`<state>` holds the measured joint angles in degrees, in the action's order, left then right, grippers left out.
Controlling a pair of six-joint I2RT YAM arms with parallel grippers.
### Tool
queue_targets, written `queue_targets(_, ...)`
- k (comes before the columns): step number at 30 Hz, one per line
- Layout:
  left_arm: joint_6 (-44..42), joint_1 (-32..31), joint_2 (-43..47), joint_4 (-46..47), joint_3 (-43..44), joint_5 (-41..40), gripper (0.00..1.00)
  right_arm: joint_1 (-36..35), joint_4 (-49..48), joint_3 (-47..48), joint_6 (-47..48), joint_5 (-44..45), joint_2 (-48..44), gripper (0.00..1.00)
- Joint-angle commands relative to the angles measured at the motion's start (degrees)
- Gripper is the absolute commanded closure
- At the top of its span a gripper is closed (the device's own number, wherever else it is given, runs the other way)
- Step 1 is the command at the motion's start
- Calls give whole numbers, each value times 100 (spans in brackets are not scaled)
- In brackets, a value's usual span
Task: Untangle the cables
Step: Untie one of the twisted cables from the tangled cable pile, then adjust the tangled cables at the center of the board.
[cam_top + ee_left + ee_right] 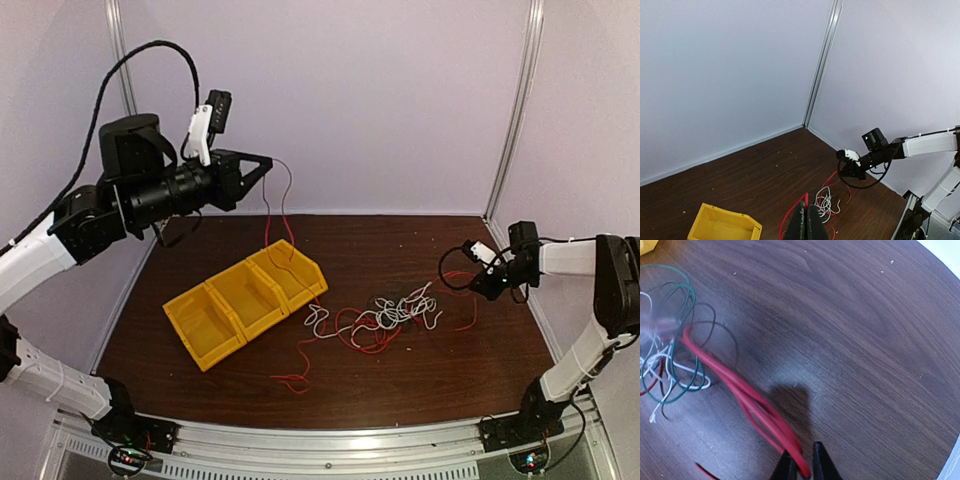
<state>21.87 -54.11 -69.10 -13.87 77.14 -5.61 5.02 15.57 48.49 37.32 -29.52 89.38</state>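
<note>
The cables (390, 315) lie in a tangle of thin red, white and dark strands right of the table's middle. My left gripper (268, 165) is raised high at the back left. It is shut on a red cable (794, 210) that hangs from it over the yellow bins down to the table. In the left wrist view its fingers (807, 225) are pressed together on that strand. My right gripper (480, 288) is low at the right side of the tangle. Its tips (802, 469) pinch a looped red cable (740, 387) that runs back to green and white strands (670, 370).
A yellow bin block (245, 300) with three compartments sits slanted left of the tangle. A loose red strand (292, 378) lies near the front. Pale walls with metal posts enclose the back and sides. The right arm (920, 145) shows in the left wrist view.
</note>
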Motion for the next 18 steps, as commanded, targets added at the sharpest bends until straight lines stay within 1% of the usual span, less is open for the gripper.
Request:
queue_targets(1,-345,27,-20,-293,655,5,100,35,605,256,296,-482,2,76)
queue_targets(3,-253,24,-5,-182,485,58,100,26,914,271,473,-885,-179,60)
queue_targets(5,-161,23,60,-4,154,71,100,2,1108,207,607,-1099,-499,50)
queue_targets(8,-48,23,194,172,-241,43,100,-156,1476,145,881,-1261,-1106,37)
queue_targets(10,-2,24,240,211,-436,18,100,-405,1615,130,897,-1235,-1490,30)
queue_targets(12,39,23,266,253,-628,-11,100,-862,1563,127,746,-1142,-1794,26)
queue_targets(14,103,28,302,335,-823,-63,100,-1378,1351,132,465,-1049,-1960,25)
queue_targets(16,160,23,337,394,-970,-124,100,-1915,1062,162,268,-961,-1903,28)
queue_targets(18,233,24,380,420,-1089,-252,100,-2474,738,274,133,-738,-1636,28)
